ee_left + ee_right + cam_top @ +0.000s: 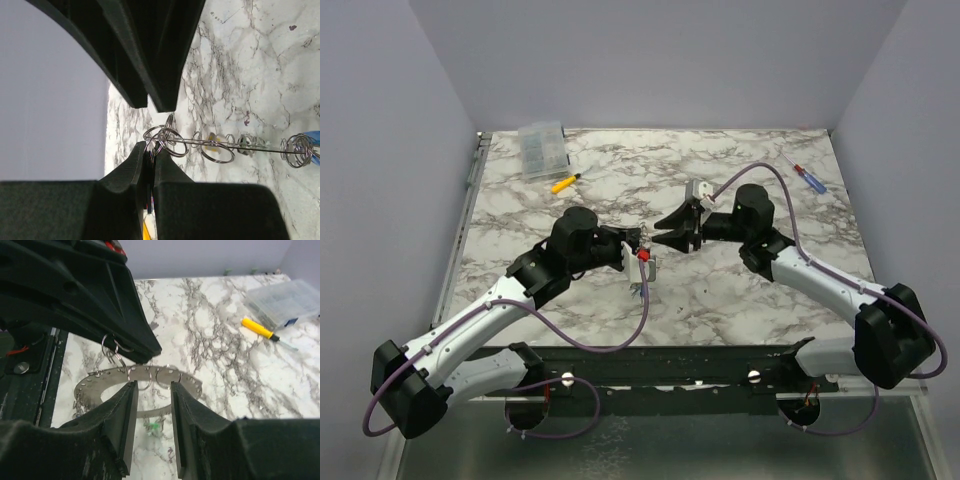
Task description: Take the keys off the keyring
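Now: left gripper [638, 250] clenched on small rings of the keyring; the rest hangs below it, above the marble table [740, 290]. Right gripper [154, 387] released, jaws parted beside the ring's rim, contact unclear.

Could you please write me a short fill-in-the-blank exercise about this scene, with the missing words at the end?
1. The screwdriver beside the clear plastic box has a ____ handle.
2. The left gripper clamps small rings of the keyring, while the right gripper has its jaws ____.
3. The red-and-blue screwdriver lies near the far ____ corner of the table.
Missing words: yellow; open; right.
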`<state>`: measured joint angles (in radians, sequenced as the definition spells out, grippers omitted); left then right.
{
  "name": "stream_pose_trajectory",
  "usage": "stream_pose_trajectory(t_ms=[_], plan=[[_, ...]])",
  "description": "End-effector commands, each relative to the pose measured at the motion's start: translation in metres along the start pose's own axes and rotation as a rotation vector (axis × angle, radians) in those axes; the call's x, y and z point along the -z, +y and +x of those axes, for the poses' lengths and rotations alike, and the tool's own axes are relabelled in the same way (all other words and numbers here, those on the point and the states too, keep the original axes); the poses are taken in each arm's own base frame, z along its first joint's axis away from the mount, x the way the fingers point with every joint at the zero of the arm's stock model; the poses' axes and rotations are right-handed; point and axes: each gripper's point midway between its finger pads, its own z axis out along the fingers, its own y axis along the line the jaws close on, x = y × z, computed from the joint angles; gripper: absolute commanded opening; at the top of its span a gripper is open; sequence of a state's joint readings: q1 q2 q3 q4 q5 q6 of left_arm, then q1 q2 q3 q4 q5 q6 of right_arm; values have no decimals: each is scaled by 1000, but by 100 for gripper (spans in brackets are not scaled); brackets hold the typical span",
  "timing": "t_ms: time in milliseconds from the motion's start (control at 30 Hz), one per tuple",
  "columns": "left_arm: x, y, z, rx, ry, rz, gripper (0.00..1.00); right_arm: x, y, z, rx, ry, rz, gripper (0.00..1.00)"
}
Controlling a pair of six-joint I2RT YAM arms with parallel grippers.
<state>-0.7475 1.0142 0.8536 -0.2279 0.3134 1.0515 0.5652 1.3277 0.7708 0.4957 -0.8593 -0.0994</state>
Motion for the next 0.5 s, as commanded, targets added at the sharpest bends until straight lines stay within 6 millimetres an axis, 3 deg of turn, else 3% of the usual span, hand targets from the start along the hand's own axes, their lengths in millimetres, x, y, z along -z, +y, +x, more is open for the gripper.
stream_pose_trajectory(t_ms=[0,233,467], plan=[[4,10,-14,-25,-48,-21,0,4,7,-13,144,77,-94,39],[1,8,-16,-6,-59,-4,0,4,16,-17,250,129,-169,33],[-1,5,-17,-5,-68,10,0,-2,26,-11,269,138,-208,35]])
